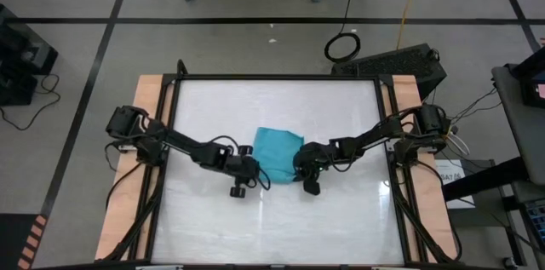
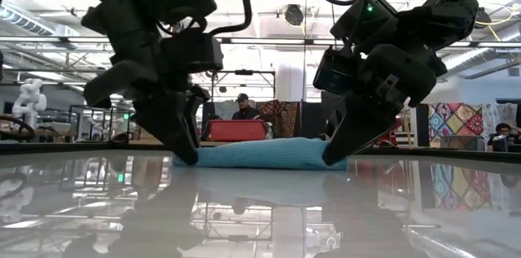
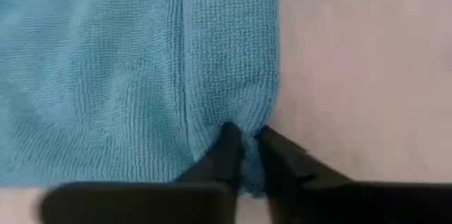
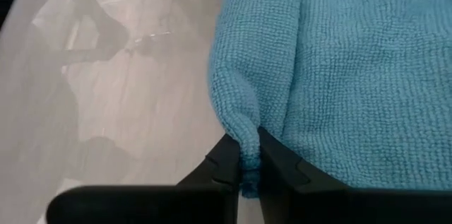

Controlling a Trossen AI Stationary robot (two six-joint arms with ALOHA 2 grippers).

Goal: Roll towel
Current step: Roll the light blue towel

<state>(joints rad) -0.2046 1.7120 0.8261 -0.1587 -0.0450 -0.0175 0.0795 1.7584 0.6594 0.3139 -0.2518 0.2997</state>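
Note:
The teal-blue towel lies on the white table top near its middle. Its near edge is turned over into a low roll that runs left to right. My left gripper is shut on the left end of that roll. My right gripper is shut on the right end. In the low view, the left gripper and the right gripper both reach down to the table at the roll's two ends. The rest of the towel lies flat beyond the roll. My left gripper pinches the rolled near edge at the towel's left end between its two fingers. The fingers slant steeply down from the near left, and the cloth puckers at their tips. The roll rests on the table. My right gripper pinches the right end of the rolled edge between its two fingers, and a small nub of cloth bunches between them. The fingers slant down from the near right. The roll rests on the table.
The white table top has bare room on all sides of the towel, inside a black frame with wooden side strips. Beyond the far edge a person sits behind a red box.

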